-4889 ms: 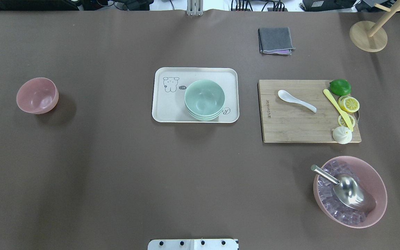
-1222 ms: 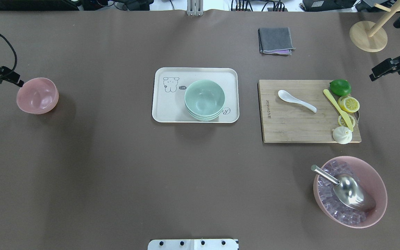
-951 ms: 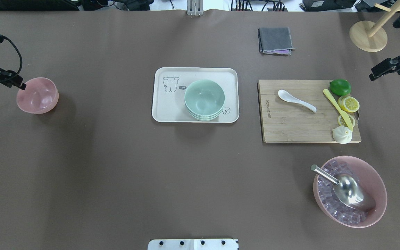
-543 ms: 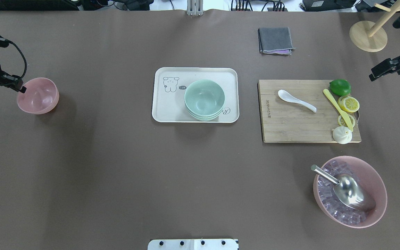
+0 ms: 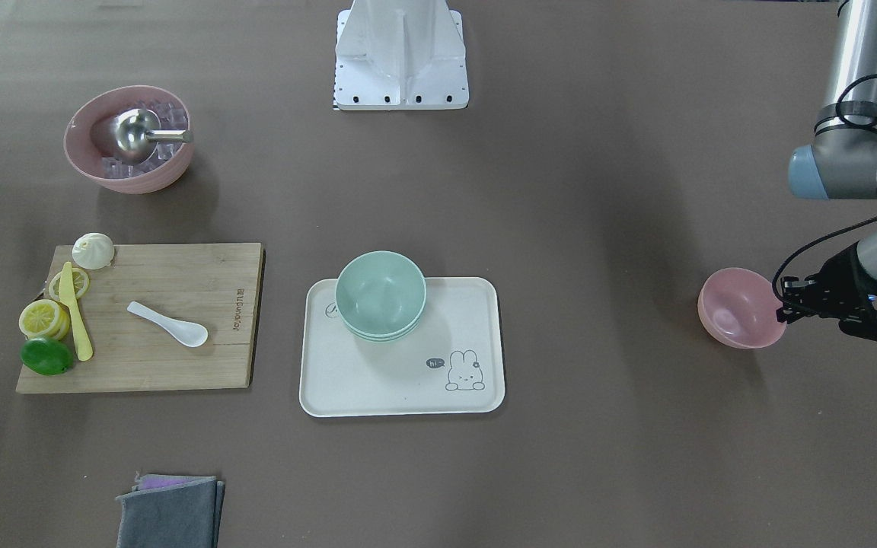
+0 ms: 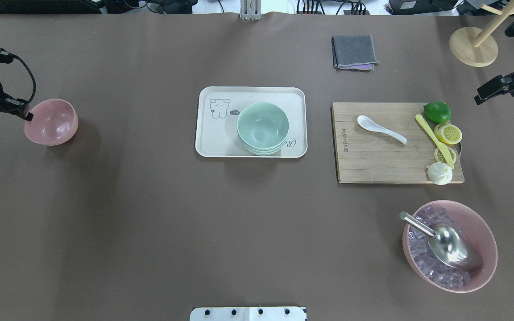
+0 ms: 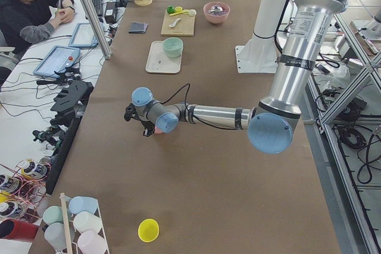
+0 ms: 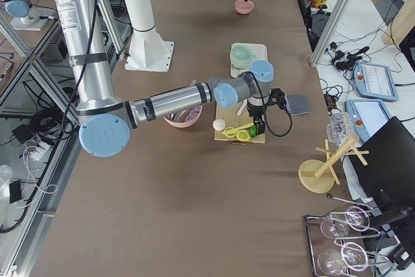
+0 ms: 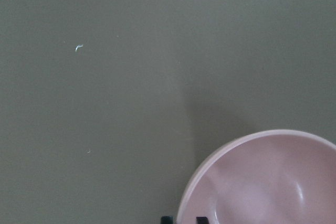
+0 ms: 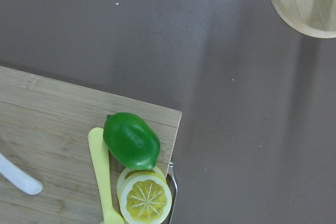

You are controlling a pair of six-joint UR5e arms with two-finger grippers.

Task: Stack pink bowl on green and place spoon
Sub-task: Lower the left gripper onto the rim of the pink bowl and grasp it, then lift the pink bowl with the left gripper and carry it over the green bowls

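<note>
The small pink bowl (image 6: 51,122) sits at the table's far left; it also shows in the front view (image 5: 739,308). My left gripper (image 6: 28,117) is shut on its near-left rim. In the left wrist view two fingertips (image 9: 167,219) straddle the rim of the bowl (image 9: 273,182). A stack of green bowls (image 6: 263,127) stands on the white tray (image 6: 212,142). The white spoon (image 6: 379,129) lies on the wooden cutting board (image 6: 373,165). My right gripper (image 6: 478,99) hangs at the right edge, past the board, open and empty.
On the board's right side lie a lime (image 6: 437,111), lemon slices (image 6: 449,133), a yellow knife (image 6: 433,140) and a bun (image 6: 439,174). A large pink bowl (image 6: 489,236) holds ice cubes and a metal scoop. A grey cloth (image 6: 354,51) and a wooden stand (image 6: 473,47) are at the back.
My left gripper came in from the left edge and closed on the pink bowl's rim. The bowl has shifted slightly right. The right arm came in earlier and has held still.
</note>
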